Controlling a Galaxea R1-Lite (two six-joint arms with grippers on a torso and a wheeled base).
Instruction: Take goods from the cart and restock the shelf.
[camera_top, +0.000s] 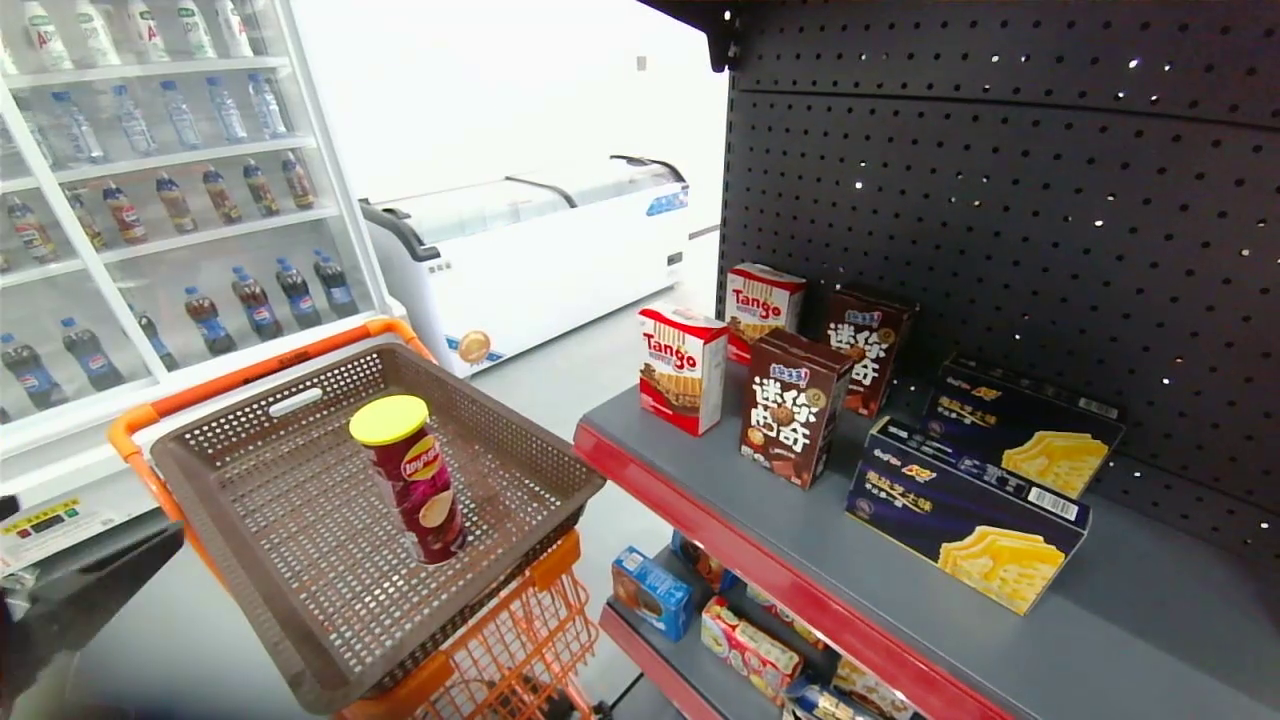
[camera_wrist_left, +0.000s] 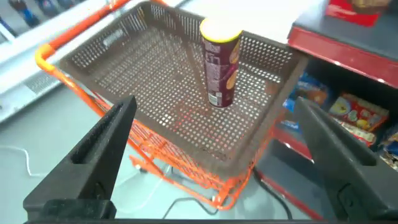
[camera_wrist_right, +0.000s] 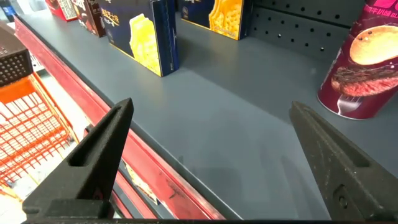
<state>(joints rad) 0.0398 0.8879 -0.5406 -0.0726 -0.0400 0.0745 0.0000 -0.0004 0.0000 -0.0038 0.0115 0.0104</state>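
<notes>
A maroon chip can with a yellow lid (camera_top: 410, 480) stands upright in the brown mesh basket (camera_top: 250, 560) on top of the orange cart (camera_top: 500, 640). My left gripper (camera_wrist_left: 214, 106) moves open outside the basket, short of the chip can (camera_wrist_left: 221, 62), with nothing between its fingers (camera_wrist_left: 99, 158). My right gripper (camera_wrist_right: 211, 106) hangs open over a bare stretch of the grey shelf (camera_wrist_right: 236, 124). A second maroon chip can (camera_wrist_right: 360, 68) stands on that shelf beyond one of its fingers (camera_wrist_right: 336, 162), not touched.
On the grey shelf (camera_top: 800, 540) stand two white-and-red wafer boxes (camera_top: 682, 368), two brown cookie boxes (camera_top: 795, 405) and two dark blue boxes (camera_top: 965, 510). A black pegboard (camera_top: 1000, 200) backs the shelf. Snack packs (camera_top: 750, 650) fill the lower shelf. A drinks fridge (camera_top: 150, 200) stands behind the cart.
</notes>
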